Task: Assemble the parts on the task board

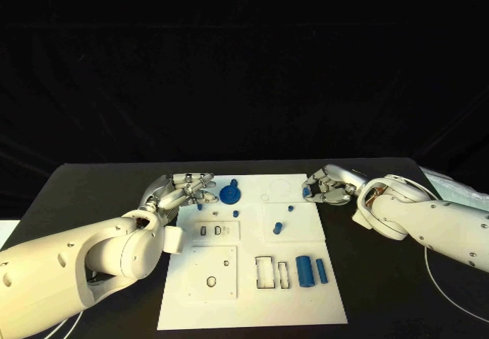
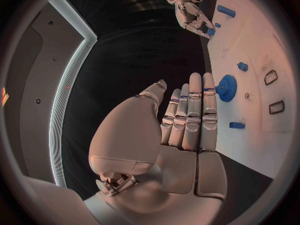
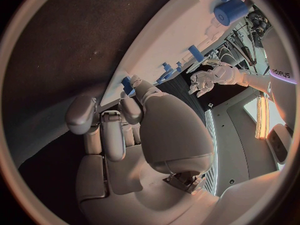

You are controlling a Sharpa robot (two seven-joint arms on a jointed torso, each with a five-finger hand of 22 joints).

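The white task board (image 1: 244, 296) lies in the middle of the black table. A blue gear (image 1: 230, 192) (image 2: 226, 87) stands near the board's far edge. My left hand (image 1: 189, 187) (image 2: 187, 120) hovers just left of the gear with its fingers straight and side by side, holding nothing. My right hand (image 1: 326, 185) (image 3: 125, 130) (image 2: 190, 15) is at the board's far right corner with its fingers curled in. A small blue part (image 1: 308, 191) (image 3: 127, 84) (image 2: 211, 31) sits right at its fingertips. Whether the part is pinched or only touched is hidden.
Two blue cylinders (image 1: 304, 268) (image 1: 322, 271) lie at the board's near right, beside rectangular slots (image 1: 265, 272). Small blue pegs (image 1: 277, 227) (image 1: 235, 212) (image 1: 290, 208) sit mid-board. A clear plastic bag (image 1: 449, 185) lies at the table's right edge, and a white cable (image 1: 433, 282) runs there.
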